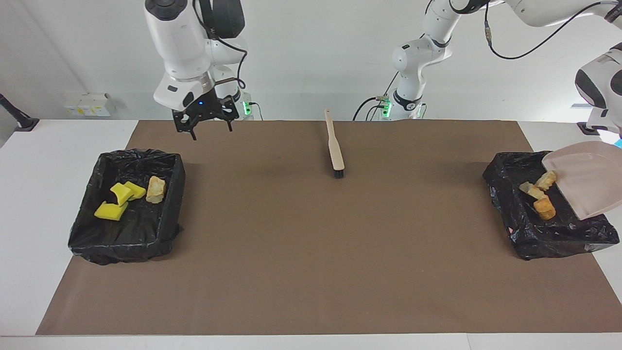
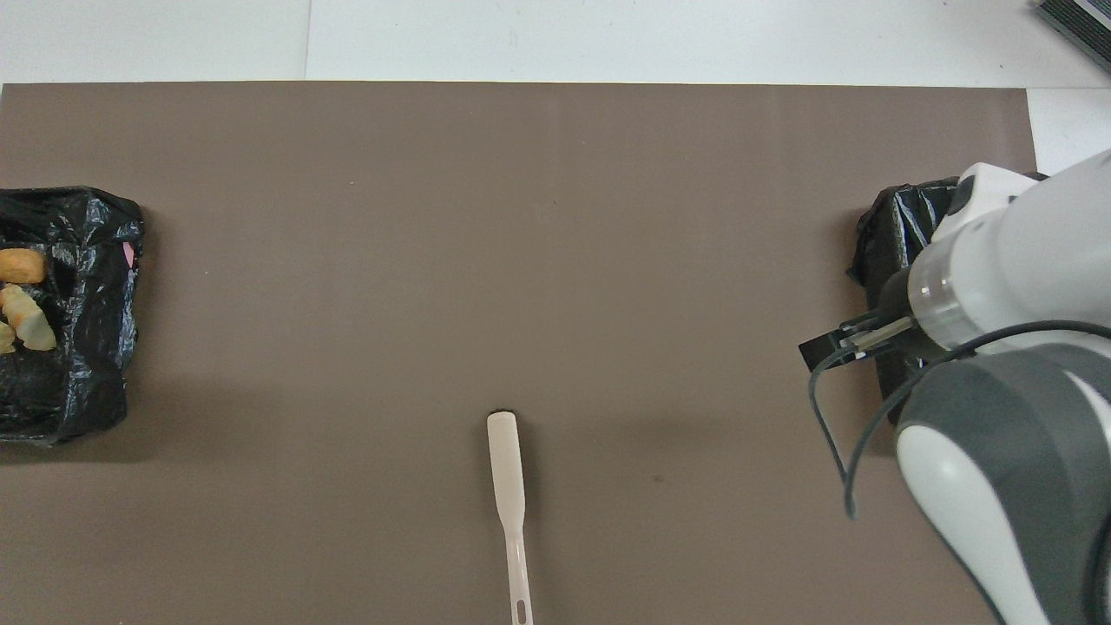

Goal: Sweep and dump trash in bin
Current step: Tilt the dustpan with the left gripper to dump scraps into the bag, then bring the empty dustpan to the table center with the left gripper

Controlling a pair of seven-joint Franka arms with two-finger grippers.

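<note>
From across the table, nearest the camera lies the bare front strip of the brown mat [image 1: 311, 291] — no scrap of trash shows on it. At the mat's edge toward the right arm's end sits a black-lined bin [image 1: 97, 243] holding three yellow sponge chunks [image 1: 119, 200] and one bread-like lump [image 1: 156, 189]. At the left arm's end a second lined bin [image 1: 549, 243] holds three bread lumps [image 1: 540, 193], and the beige dustpan [image 1: 585, 182] is tilted over it, its lip down inside the bin beside the lumps. The left gripper is out of frame at the picture's edge, so its grip on the pan cannot be seen. The hand brush [image 1: 334, 150] lies flat near the middle of the robots' edge of the mat, bristles toward the camera, untouched. The right gripper [image 1: 204, 127] moves with its fingers spread and empty over the mat's corner nearest its base.

From above, the brush [image 2: 508, 495] lies by the bottom edge, the mat [image 2: 555, 260] around it swept clean. The left-end bin [image 2: 95, 304] shows lumps [image 2: 26, 317] at the frame's edge; the other bin [image 2: 894, 226] is mostly hidden under the right arm, whose gripper [image 2: 825, 351] is probably open here too.

All seven pieces appear binned — what is left seems only to withdraw and set down the dustpan.
</note>
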